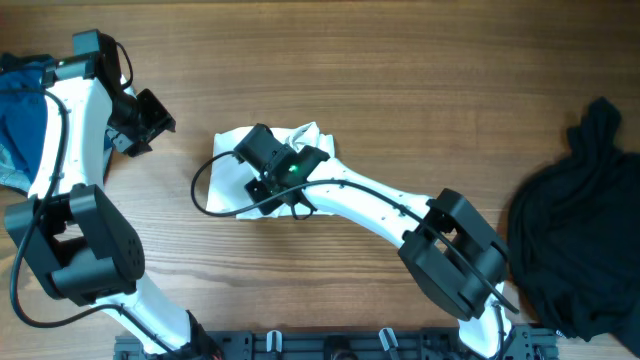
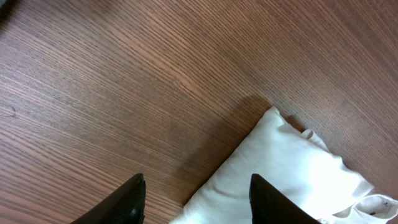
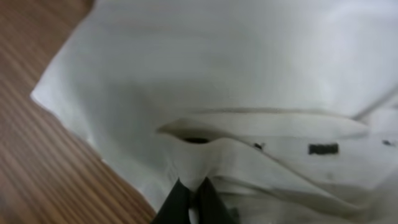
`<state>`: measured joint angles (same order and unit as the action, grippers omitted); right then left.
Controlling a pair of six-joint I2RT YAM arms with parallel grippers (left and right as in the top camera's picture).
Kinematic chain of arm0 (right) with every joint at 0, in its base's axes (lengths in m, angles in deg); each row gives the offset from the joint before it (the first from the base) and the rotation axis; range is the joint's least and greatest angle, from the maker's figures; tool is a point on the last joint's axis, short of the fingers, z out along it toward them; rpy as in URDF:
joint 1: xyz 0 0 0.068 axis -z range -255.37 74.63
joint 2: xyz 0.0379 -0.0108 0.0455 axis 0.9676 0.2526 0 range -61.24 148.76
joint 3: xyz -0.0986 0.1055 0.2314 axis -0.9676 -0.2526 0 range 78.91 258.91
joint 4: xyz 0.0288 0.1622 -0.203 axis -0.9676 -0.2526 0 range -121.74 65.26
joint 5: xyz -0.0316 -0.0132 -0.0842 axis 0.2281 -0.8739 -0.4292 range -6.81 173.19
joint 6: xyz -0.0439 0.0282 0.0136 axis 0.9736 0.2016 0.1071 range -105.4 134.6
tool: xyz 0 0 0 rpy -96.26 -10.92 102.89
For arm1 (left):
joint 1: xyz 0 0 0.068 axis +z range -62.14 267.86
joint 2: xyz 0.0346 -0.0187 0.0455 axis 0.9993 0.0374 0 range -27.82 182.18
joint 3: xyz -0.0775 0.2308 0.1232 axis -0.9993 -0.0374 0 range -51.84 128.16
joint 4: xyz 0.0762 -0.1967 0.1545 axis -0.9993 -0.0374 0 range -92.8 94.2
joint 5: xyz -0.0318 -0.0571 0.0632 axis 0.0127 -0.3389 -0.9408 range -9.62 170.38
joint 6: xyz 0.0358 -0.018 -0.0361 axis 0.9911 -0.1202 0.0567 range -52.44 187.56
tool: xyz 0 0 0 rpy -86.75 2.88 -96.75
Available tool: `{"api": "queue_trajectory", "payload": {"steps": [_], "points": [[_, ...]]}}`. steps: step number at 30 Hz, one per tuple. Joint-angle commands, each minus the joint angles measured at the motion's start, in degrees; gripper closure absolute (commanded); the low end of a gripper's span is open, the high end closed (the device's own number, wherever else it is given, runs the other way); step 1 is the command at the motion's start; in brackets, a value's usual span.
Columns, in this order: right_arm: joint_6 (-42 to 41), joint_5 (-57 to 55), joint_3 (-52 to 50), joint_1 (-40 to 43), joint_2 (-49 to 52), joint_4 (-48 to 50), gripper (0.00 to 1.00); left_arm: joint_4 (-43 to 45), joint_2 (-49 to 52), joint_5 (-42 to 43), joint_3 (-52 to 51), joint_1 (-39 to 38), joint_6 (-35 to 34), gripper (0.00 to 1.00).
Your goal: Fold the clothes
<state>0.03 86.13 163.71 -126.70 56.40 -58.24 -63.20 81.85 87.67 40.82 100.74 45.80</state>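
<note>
The white T-shirt (image 1: 232, 168) lies bunched into a small folded bundle at the table's middle. It also shows in the left wrist view (image 2: 286, 168) and fills the right wrist view (image 3: 205, 74), where small black print marks show. My right gripper (image 3: 193, 186) is shut on a fold of the shirt; in the overhead view it (image 1: 265, 178) sits on top of the bundle. My left gripper (image 2: 196, 190) is open and empty above the wood, just left of the shirt's corner (image 1: 158, 120). A black garment (image 1: 575, 230) is heaped at the right edge. A blue garment (image 1: 20, 125) lies at the far left.
The wooden table (image 1: 420, 90) is bare across the back and between the shirt and the black garment. A black cable (image 1: 205, 195) loops off the right arm beside the shirt. The arms' base rail (image 1: 330, 348) runs along the front edge.
</note>
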Motion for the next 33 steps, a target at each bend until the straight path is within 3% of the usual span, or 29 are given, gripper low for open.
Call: {"api": "queue_trajectory", "payload": {"steps": [1,4,7,8,9,10,11,14,15,17,19,21,30,32,33], "points": [[-9.62,-12.63,0.00,2.51,-3.78,-6.08,0.96,0.13,-0.04,-0.33,-0.63,0.09,0.28,0.46],[-24.09,-25.16,0.00,6.62,-7.63,-20.37,0.96,0.11,-0.04,-0.33,-0.63,0.09,0.28,0.46],[-25.49,-21.62,0.00,9.11,-7.58,-28.11,0.95,0.13,-0.04,-0.33,-0.63,0.09,0.28,0.47],[-25.49,-20.57,0.00,9.40,-7.58,-29.40,0.90,0.11,-0.04,-0.33,-0.63,0.09,0.28,0.46],[-25.53,-20.44,0.00,9.42,-7.61,-30.18,0.69,-0.07,-0.04,-0.31,-0.63,0.09,0.28,0.46],[-25.51,-20.39,0.00,9.42,-7.61,-30.53,0.56,-0.26,-0.04,-0.31,-0.63,0.09,0.28,0.47],[-25.46,-20.39,0.00,9.42,-7.61,-30.71,0.50,-0.42,-0.04,-0.31,-0.63,0.09,0.28,0.47],[-25.03,-21.84,0.13,9.60,-7.89,-30.82,0.50,-1.46,-0.04,-0.02,-0.63,0.09,0.31,0.46],[-23.63,-21.99,0.61,9.88,-8.44,-29.70,0.51,-1.99,-0.04,0.87,-0.63,0.09,0.33,0.46],[-13.31,-20.50,1.79,10.16,-10.27,-24.74,0.50,-2.23,-0.04,2.60,-0.63,-0.17,0.33,0.46],[-2.38,-14.62,2.01,10.36,-11.82,-16.83,0.36,-2.19,-0.04,2.93,-0.63,-1.95,0.33,0.46],[5.42,-1.51,1.88,10.60,-10.27,-12.98,0.36,-0.44,-0.04,2.89,-1.62,-5.86,0.33,0.44],[0.39,-5.27,-0.52,14.08,-4.13,-13.14,0.37,10.58,-0.02,2.91,-13.27,-15.52,0.28,0.42],[-0.63,-4.39,-0.52,16.06,-3.89,-13.77,0.47,12.59,-0.02,2.89,-15.02,-17.31,0.26,0.41],[-0.61,-2.23,-0.55,16.87,-3.61,-13.99,0.59,13.60,-0.02,2.89,-15.80,-18.14,0.26,0.41]]}}
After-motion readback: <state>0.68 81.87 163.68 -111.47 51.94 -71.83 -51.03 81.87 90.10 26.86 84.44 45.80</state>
